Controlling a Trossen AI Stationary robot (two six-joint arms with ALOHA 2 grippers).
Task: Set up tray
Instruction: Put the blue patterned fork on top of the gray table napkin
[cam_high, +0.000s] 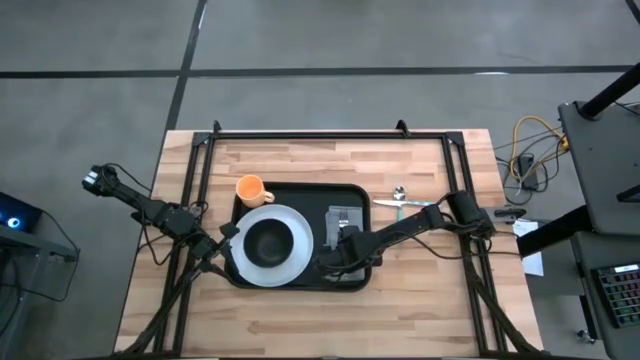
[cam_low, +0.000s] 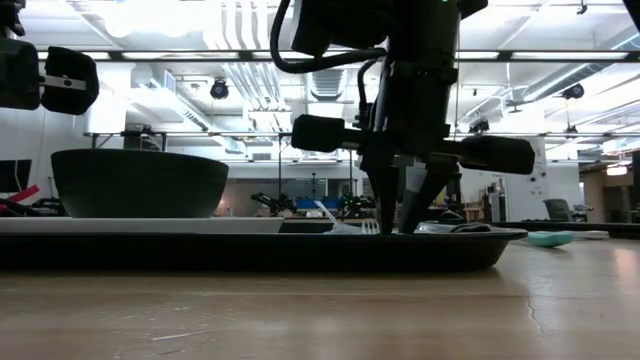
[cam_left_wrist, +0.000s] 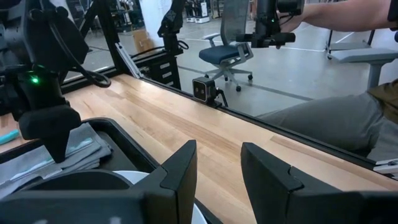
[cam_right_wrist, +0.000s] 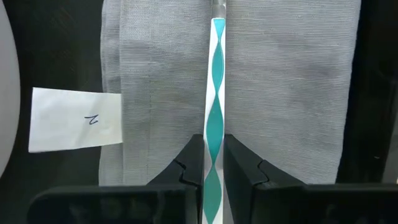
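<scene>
Right pincer (cam_right_wrist: 212, 163) around twisted handle (cam_right_wrist: 215, 93) (teal-white)

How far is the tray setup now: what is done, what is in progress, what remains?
Done: the plate with dark bowl and the grey napkin lie in the tray.

In hand: the right gripper is shut on a teal-striped utensil handle over the napkin.

Left: a spoon is outside the tray. The left gripper waits open.

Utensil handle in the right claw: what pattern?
Teal and white wavy twist on the handle, lying on the grey napkin; right wrist view shows it best.
</scene>
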